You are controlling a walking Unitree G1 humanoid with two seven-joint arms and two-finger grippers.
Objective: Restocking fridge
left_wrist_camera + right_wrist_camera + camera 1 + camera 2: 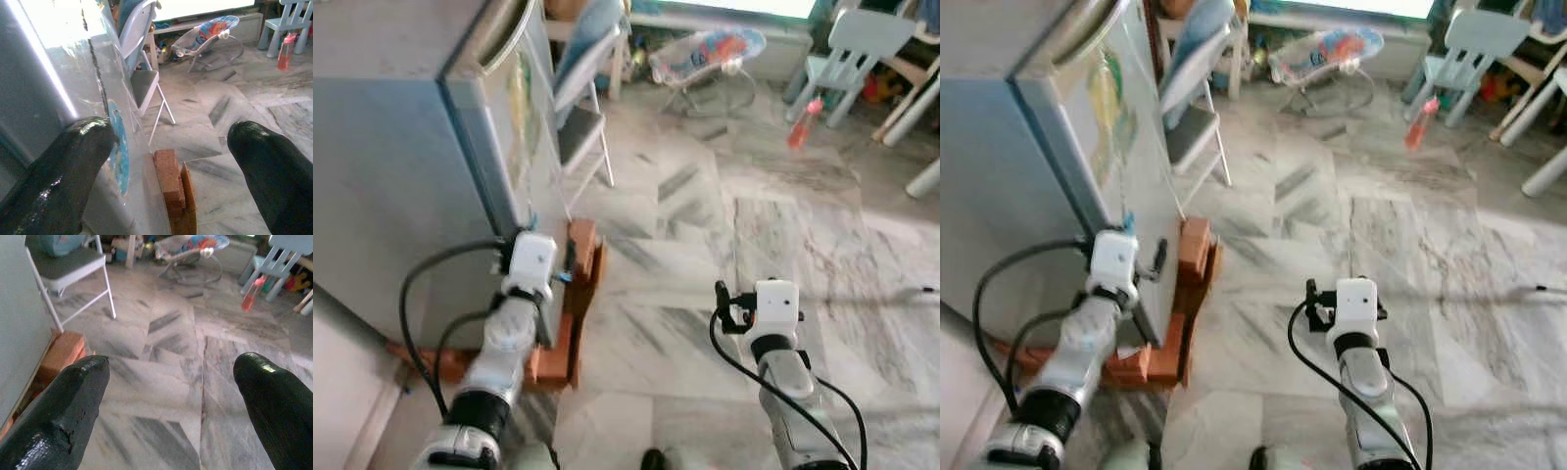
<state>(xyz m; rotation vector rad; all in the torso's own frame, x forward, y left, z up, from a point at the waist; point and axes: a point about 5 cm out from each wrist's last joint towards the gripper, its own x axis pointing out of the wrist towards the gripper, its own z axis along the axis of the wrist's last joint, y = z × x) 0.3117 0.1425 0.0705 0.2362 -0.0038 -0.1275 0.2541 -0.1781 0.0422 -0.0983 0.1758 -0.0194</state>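
Silver fridge [401,176] shut | left gripper [166,161] spread at door edge | right gripper [171,396] spread, empty | next: likely pull door open.

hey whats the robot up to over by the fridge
The robot stands at the corner of a closed fridge that rests on bricks. Its left gripper is raised beside the fridge door with jaws open, holding nothing. The right gripper hangs over the marble floor, jaws open and empty. No restocking has begun yet.

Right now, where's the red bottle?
The red bottle stands on the marble floor far ahead on the robot's right, beside the pale blue child's chair, right of the baby bouncer.
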